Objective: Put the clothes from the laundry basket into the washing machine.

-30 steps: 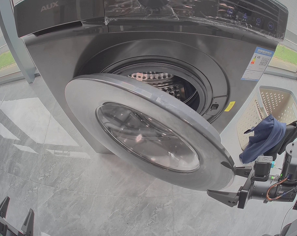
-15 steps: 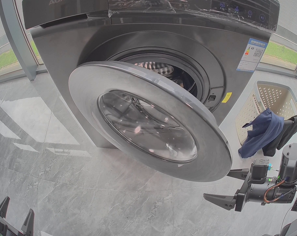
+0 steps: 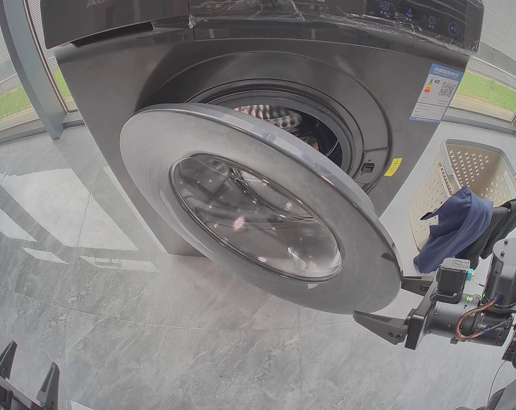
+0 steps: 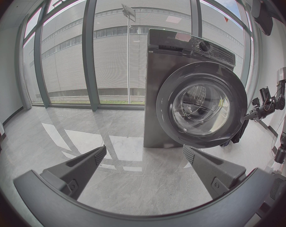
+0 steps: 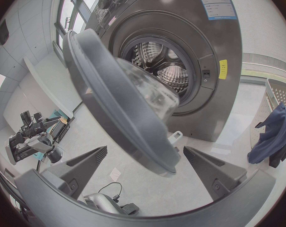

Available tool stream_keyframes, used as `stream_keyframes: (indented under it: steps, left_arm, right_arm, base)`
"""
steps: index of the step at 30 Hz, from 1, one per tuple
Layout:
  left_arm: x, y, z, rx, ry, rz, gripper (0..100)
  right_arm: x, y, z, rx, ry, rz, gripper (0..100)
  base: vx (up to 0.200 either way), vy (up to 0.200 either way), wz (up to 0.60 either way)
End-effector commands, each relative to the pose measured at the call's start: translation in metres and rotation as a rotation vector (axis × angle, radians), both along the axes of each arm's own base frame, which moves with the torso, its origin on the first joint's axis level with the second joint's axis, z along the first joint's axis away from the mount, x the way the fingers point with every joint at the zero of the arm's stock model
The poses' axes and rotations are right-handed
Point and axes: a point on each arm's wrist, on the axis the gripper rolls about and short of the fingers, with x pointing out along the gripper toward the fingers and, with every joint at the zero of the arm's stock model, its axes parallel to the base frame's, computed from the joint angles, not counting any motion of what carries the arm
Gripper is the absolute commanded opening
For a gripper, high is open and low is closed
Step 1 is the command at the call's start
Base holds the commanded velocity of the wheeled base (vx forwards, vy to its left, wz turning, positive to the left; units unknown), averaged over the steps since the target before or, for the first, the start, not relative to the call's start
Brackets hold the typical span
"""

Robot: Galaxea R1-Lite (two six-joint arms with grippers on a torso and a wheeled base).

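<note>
The grey washing machine [image 3: 258,46] stands in front of me, its round door [image 3: 258,212] swung open towards me and the steel drum [image 3: 281,121] showing behind it. My right gripper [image 3: 393,306] is open at the door's lower right rim. In the right wrist view that rim [image 5: 162,161] lies between the right gripper's [image 5: 144,150] spread fingers. The cream laundry basket [image 3: 485,166] stands to the right of the machine, with a blue garment [image 3: 457,229] and a black one [image 3: 500,223] draped over its front edge. Low at the left, my left gripper [image 3: 29,365] is open and holds nothing.
Grey tiled floor [image 3: 127,314] lies open in front of and to the left of the machine. Tall windows [image 4: 70,48] run behind it. The open door juts out over the floor between my arms.
The head camera shifted early on. Over the last half second my right gripper moved slightly towards the door's lower rim. The left gripper stayed put.
</note>
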Motion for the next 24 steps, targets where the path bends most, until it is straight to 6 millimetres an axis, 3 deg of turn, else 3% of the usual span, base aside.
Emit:
stream_keyframes:
  steps: [1,6,16,18,24]
  left_arm:
    - [0.0,0.0,-0.005,-0.001,0.0,0.0,100]
    - [0.0,0.0,-0.005,0.001,0.0,0.0,100]
    - [0.0,0.0,-0.005,0.001,0.0,0.0,100]
    - [0.0,0.0,-0.005,0.001,0.0,0.0,100]
    - [0.0,0.0,-0.005,0.001,0.0,0.0,100]
  right_arm:
    - [-0.003,0.014,-0.01,-0.009,0.018,0.059,100]
    - [-0.013,0.019,-0.011,-0.003,0.016,0.107,100]
    - [0.002,0.033,-0.005,0.012,-0.014,0.058,100]
    - [0.006,0.037,-0.005,0.018,-0.021,0.061,100]
    - [0.008,0.052,-0.016,0.017,-0.02,0.101,100]
  base:
    - [-0.2,0.0,0.0]
    - [0.0,0.0,0.0]
    - [0.0,0.0,0.0]
    - [-0.2,0.0,0.0]
    - [-0.033,0.0,0.0]
